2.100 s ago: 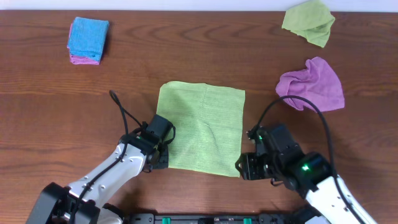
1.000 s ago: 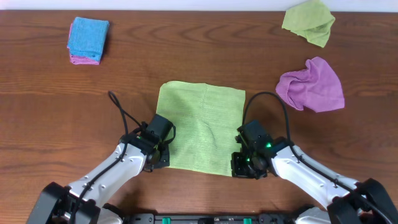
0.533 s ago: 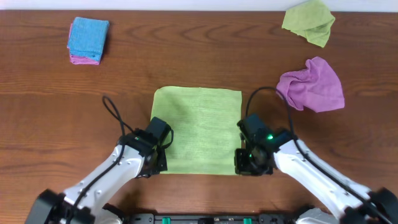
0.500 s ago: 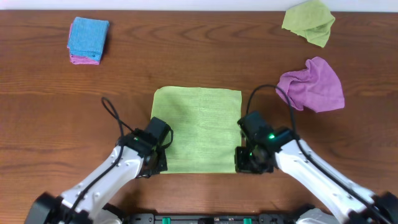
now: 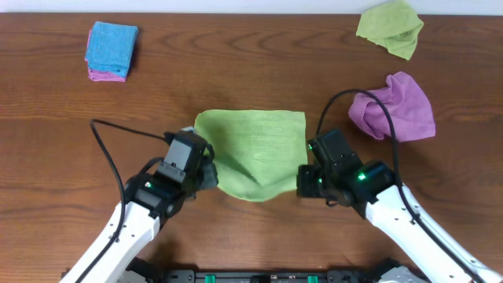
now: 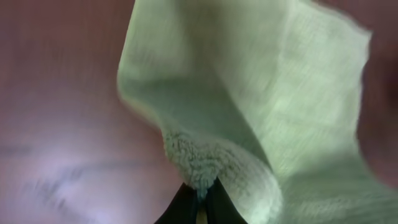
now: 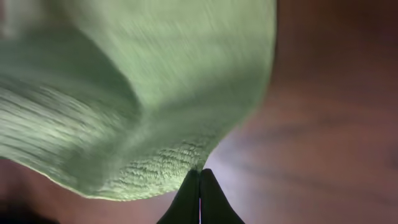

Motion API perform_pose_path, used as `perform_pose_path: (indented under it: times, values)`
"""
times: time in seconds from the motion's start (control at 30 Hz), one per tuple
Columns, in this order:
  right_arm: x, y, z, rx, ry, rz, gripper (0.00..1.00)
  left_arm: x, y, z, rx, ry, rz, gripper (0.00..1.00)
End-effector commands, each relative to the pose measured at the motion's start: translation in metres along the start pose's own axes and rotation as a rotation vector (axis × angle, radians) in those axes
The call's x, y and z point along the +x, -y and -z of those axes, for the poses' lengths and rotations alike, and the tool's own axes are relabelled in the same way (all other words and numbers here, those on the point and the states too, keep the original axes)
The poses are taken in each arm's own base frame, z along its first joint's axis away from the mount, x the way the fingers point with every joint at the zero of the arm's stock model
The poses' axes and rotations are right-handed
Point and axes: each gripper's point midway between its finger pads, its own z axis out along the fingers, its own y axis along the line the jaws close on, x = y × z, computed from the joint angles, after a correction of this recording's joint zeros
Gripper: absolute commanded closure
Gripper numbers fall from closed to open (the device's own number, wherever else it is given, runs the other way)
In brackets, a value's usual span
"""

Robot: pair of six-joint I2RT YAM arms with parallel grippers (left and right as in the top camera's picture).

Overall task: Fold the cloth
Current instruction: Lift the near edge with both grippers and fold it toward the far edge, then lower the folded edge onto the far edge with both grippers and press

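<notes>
Cloth (image 5: 251, 149) near edge newly aloft

Right wrist view. Green cloth (image 7: 124, 81) fills the frame from 9 o'clock through 12 to about 1 o'clock. It hangs in a loose belly with a darker shadowed hollow left of centre. Right gripper (image 7: 200, 182) enters at 6 o'clock. Its jaws are pressed together with no gap visible, pinching the cloth's lower edge where it narrows to a point. Brown wood surface (image 7: 329, 124) shows from 2 to 5 o'clock and in a strip at 7 o'clock (frame blurred; looped weave legible only near the jaws).
</notes>
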Motion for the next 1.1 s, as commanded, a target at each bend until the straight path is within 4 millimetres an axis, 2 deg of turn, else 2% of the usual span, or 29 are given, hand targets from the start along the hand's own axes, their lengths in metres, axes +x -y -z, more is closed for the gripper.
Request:
perform_pose_path:
  times: [0.0,0.23,0.37,0.53,0.67,0.77,1.07]
  values:
    - [-0.023,0.005,-0.005,0.012,0.056,-0.042,0.98,-0.014,-0.008,-0.014,-0.041,0.023,0.030,0.94]
    - [-0.074,0.019,-0.025,0.002,0.151,-0.083,0.98,-0.049,-0.019,-0.047,-0.048,0.074,0.088,0.94]
    - [-0.108,0.017,-0.026,-0.018,0.213,-0.086,0.98,-0.078,-0.008,-0.052,0.005,0.102,0.069,0.94]
    - [-0.158,0.001,-0.020,-0.048,0.303,-0.061,0.98,-0.115,0.010,-0.058,0.037,0.122,-0.006,0.94]
    - [-0.181,-0.007,-0.018,-0.054,0.333,-0.058,0.98,-0.135,0.022,-0.063,0.042,0.121,-0.049,0.94]
    - [-0.182,-0.007,-0.020,-0.045,0.316,-0.061,0.98,-0.133,0.021,-0.066,0.016,0.071,-0.068,0.95]
    - [-0.136,0.022,-0.032,0.090,0.131,-0.096,0.98,-0.090,-0.020,-0.062,-0.172,-0.099,-0.012,0.94]
